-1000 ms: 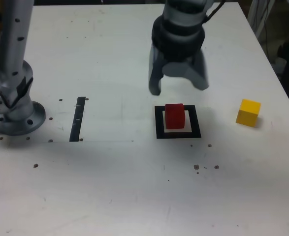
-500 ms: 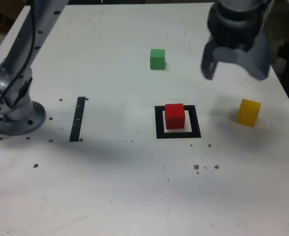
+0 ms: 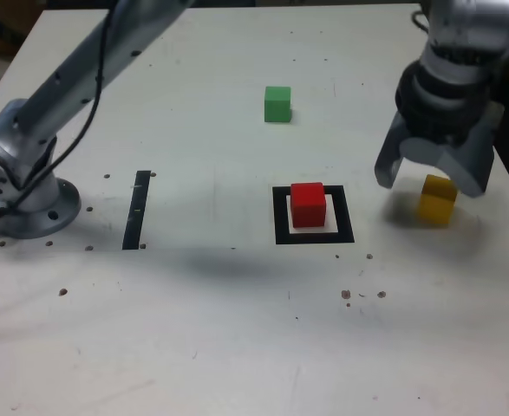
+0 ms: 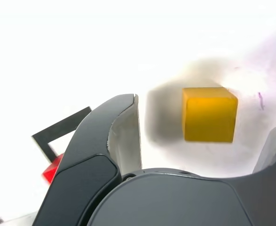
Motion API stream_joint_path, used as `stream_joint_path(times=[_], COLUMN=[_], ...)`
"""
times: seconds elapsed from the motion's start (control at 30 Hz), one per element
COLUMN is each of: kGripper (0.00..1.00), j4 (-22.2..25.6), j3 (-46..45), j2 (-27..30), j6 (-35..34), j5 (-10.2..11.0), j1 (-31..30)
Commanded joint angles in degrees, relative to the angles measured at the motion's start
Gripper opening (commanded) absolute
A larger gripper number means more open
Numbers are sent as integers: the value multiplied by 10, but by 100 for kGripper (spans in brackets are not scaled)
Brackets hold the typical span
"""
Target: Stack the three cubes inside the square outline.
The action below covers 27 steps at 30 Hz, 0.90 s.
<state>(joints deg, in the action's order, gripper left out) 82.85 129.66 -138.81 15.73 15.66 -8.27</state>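
The red cube (image 3: pixel 308 204) sits inside the black square outline (image 3: pixel 279 218) near the table's middle. The green cube (image 3: pixel 277 103) rests alone farther back. At the exterior view's right lies the yellow cube (image 3: pixel 435 200), and my gripper (image 3: pixel 430 178) hangs open just above it, one finger on either side. In the wrist view the yellow cube (image 4: pixel 208 114) shows between the two fingers (image 4: pixel 114 141), not touched. A corner of the red cube (image 4: pixel 51 170) and of the square outline (image 4: pixel 59 129) peeks past the near finger.
The arm's base (image 3: pixel 24 195) stands at the exterior view's left, with a straight black tape strip (image 3: pixel 137 209) beside it. The table's right edge runs close behind the yellow cube. Small screw holes dot the white tabletop.
The gripper has swung from above the red cube over to the exterior view's right and come down over the yellow cube. The green cube came into sight as it left.
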Motion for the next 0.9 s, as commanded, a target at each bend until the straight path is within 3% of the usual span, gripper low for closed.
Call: stream_joint_path(times=[0.0, 0.3, 0.57, 0.87], kGripper=[92, 84, 67, 47], j4=[-2, -3, -16, -35], j3=[9, 19, 19, 18], j2=[-10, -28, -41, -39], j6=[2, 4, 4, 2], j5=[-3, -7, -44, -34], j1=[1, 2, 10, 10])
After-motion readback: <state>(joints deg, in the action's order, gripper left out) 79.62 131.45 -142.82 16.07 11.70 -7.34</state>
